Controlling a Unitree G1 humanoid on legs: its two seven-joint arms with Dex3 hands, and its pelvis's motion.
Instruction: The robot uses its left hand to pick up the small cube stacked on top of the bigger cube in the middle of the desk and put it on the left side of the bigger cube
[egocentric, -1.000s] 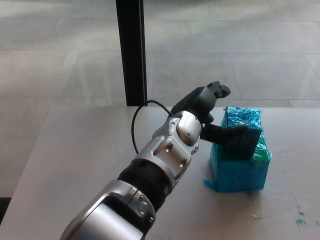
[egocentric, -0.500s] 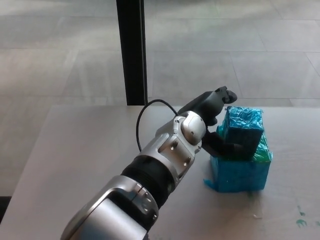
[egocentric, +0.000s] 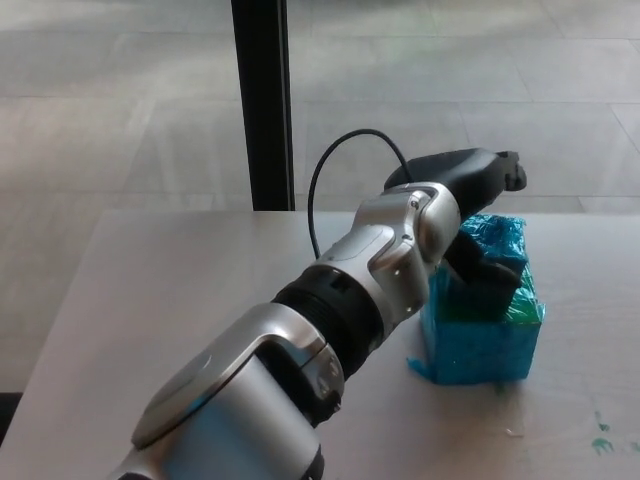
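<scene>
Crinkled teal foil wrapped the boxy bigger cube (egocentric: 480, 335) and small cube (egocentric: 492, 238); the left hand (egocentric: 470, 215) arched over, fingers (egocentric: 490, 272) at the small cube, their grip unclear.

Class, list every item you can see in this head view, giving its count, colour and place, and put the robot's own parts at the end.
Bigger cube: one, teal wrapping, on the desk right of centre.
Small cube: one, teal, stacked on the bigger cube, partly hidden by the hand.
Desk: one, pale grey, filling the lower picture.
Post: one, black, upright behind the desk.
Cable: one, black, looping above the wrist.
Left arm: one, silver and black, from lower left.
Left hand: one, black, at the small cube; grip unclear.
</scene>
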